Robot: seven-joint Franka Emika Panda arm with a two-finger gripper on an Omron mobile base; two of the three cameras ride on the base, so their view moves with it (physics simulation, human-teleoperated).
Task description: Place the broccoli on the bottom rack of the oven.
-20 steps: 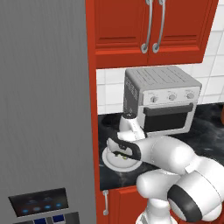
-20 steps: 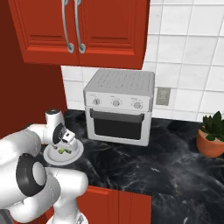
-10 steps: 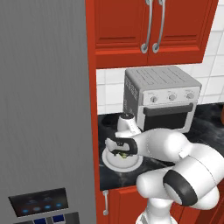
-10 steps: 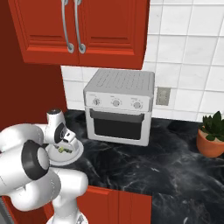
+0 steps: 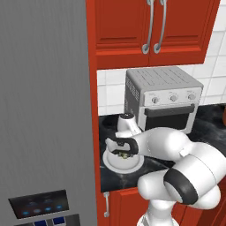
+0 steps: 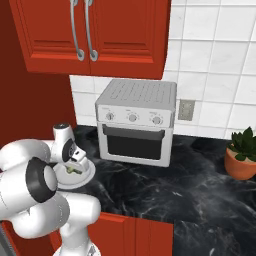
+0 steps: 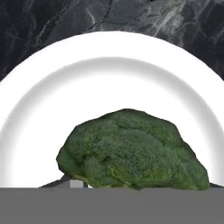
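Gripper (image 5: 125, 153) lowered over the white plate (image 5: 111, 162), right down at the broccoli (image 7: 131, 151); fingers hidden behind the floret in the hand view and too small to read in the base views, so cannot tell how far apart the jaws stand or whether they have hold of anything. Broccoli lying on the plate, a little off its middle, dark green head filling the lower part of the hand view, bare white rim showing all round the far side.

Far left: tall red panel (image 5: 44, 101) rising just beside the plate, closing off that side. Plate sitting near the left end of the black marble counter (image 6: 165, 190), close to its near edge. Red cupboards (image 6: 90, 35) overhead, with twin metal handles (image 6: 82, 30), well above the hand. Further right and farther back: silver toaster oven (image 6: 136, 122) with three knobs, door shut, standing near the plate but apart from it. Open counter stretching right of the plate and in front of the toaster oven. Wall outlet (image 6: 186, 110) on the white tiles behind. Far right: potted plant (image 6: 242, 155) in an orange pot, well apart from the arm.
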